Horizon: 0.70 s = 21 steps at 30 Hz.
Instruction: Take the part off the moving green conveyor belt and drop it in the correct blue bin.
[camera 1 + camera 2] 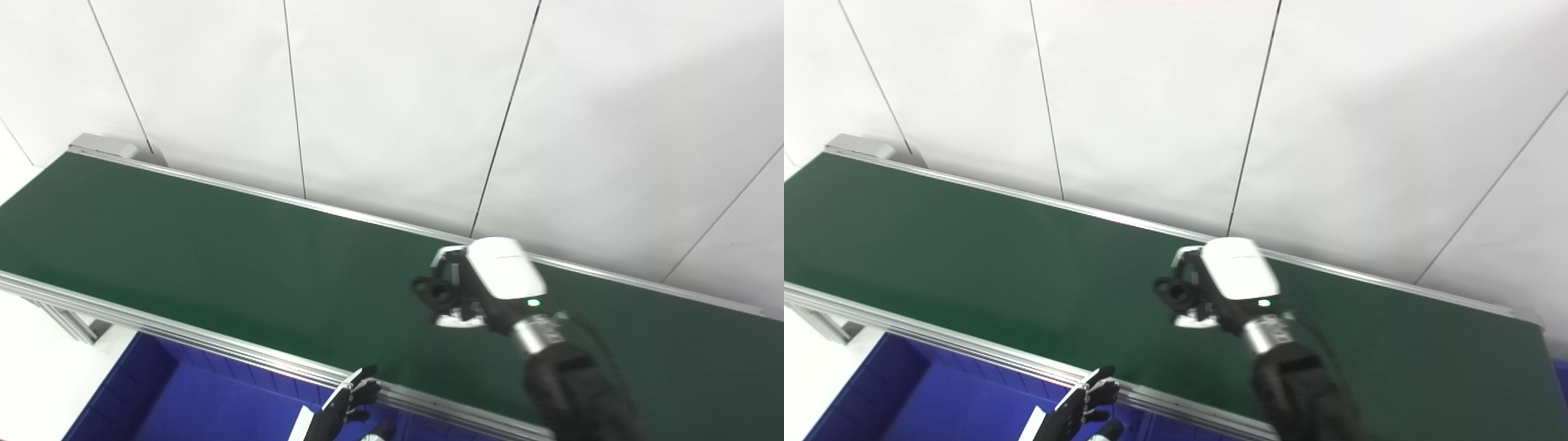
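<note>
The right hand [471, 288] is over the green conveyor belt [214, 257], near its middle, with the white back turned up toward the cameras. Its fingers [432, 293] are curled inward and close around something small: a dark ring-like shape shows at the fingertips and a pale flat piece [456, 320] shows just below the palm. This is probably the part, but I cannot tell for sure if the hand is really holding it or only closing above it, because the hand hides the contact.

The left hand [352, 398] waits low at the near rail of the belt, above the blue bin [153, 392]. Its fingers are spread apart and it holds nothing.

No other part is visible on the belt; the rest of the green surface that shows is bare.

In my judgement the step in hand is the pick itself, at the moment of closing or just after. The next move calls for a firm grip first, then lifting clear of the belt and carrying the part over the near rail toward the blue bin. Which bin is the correct one cannot be decided from these views.
</note>
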Tool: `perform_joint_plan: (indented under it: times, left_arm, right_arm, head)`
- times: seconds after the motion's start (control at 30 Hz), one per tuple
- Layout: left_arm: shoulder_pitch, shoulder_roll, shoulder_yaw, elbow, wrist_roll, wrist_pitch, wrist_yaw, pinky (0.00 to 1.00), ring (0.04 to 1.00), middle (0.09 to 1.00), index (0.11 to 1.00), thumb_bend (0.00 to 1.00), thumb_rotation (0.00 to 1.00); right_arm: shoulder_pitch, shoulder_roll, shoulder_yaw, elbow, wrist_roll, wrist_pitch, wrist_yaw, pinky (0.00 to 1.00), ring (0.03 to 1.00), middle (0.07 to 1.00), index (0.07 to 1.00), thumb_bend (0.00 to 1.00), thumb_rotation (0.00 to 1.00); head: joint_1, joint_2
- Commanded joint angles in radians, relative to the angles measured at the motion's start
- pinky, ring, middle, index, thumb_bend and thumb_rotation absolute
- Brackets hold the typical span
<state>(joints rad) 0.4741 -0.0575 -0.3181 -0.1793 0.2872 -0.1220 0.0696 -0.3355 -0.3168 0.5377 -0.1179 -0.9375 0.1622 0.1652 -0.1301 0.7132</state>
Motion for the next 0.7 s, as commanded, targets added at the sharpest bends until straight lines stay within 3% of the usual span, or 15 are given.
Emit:
perform_joint_plan:
  times: [0.0, 0.1, 0.17, 0.23, 0.27, 0.33, 0.47, 0.67]
  left_arm:
    - [-0.007, -0.026, -0.018, -0.045, -0.018, -0.016, -0.008, 0.77, 0.817, 0.837, 0.897, 0.54, 0.79]
    - [-0.002, -0.01, -0.005, -0.067, -0.052, 0.0, -0.028, 0.78, 0.821, 0.845, 0.906, 0.52, 0.8]
    - [0.002, 0.0, 0.004, -0.093, -0.085, 0.027, -0.046, 0.85, 0.866, 0.874, 0.934, 0.51, 0.8]
    - [0.005, 0.008, 0.015, -0.12, -0.097, 0.053, -0.056, 0.82, 0.875, 0.89, 0.95, 0.5, 0.83]
    - [0.006, 0.01, 0.02, -0.131, -0.101, 0.062, -0.059, 0.73, 0.813, 0.881, 0.949, 0.5, 0.83]
    - [0.002, 0.023, 0.032, -0.155, -0.106, 0.075, -0.07, 0.81, 0.848, 0.889, 0.959, 0.49, 0.86]
    - [-0.009, 0.038, 0.054, -0.201, -0.147, 0.114, -0.094, 0.93, 0.902, 0.9, 0.974, 0.49, 0.9]
    - [-0.025, 0.051, 0.079, -0.255, -0.146, 0.188, -0.108, 0.94, 0.902, 0.897, 0.983, 0.54, 0.95]
  right_arm:
    - [0.015, -0.042, 0.0, -0.075, -0.017, -0.066, 0.028, 0.12, 0.174, 0.261, 0.487, 0.51, 0.13]
    - [0.064, -0.108, 0.002, -0.15, -0.043, -0.091, 0.072, 0.12, 0.174, 0.262, 0.487, 0.52, 0.12]
    - [0.114, -0.15, 0.001, -0.204, -0.057, -0.116, 0.095, 0.11, 0.154, 0.235, 0.487, 0.52, 0.12]
    - [0.161, -0.182, 0.001, -0.256, -0.061, -0.138, 0.125, 0.09, 0.139, 0.215, 0.485, 0.52, 0.12]
    - [0.18, -0.192, 0.0, -0.277, -0.062, -0.146, 0.142, 0.09, 0.139, 0.221, 0.484, 0.52, 0.12]
    - [0.225, -0.209, -0.001, -0.336, -0.06, -0.146, 0.206, 0.09, 0.144, 0.236, 0.483, 0.52, 0.12]
    - [0.302, -0.2, -0.008, -0.412, -0.063, -0.131, 0.294, 0.07, 0.128, 0.212, 0.484, 0.52, 0.12]
    - [0.421, -0.161, 0.002, -0.448, -0.095, -0.152, 0.318, 0.09, 0.136, 0.221, 0.485, 0.52, 0.12]
  head:
    - [0.001, 0.001]
    - [-0.066, 0.021]
    - [-0.11, 0.038]
    - [-0.153, 0.059]
    - [-0.153, 0.059]
    - [-0.193, 0.091]
    - [-0.221, 0.14]
    - [-0.242, 0.203]
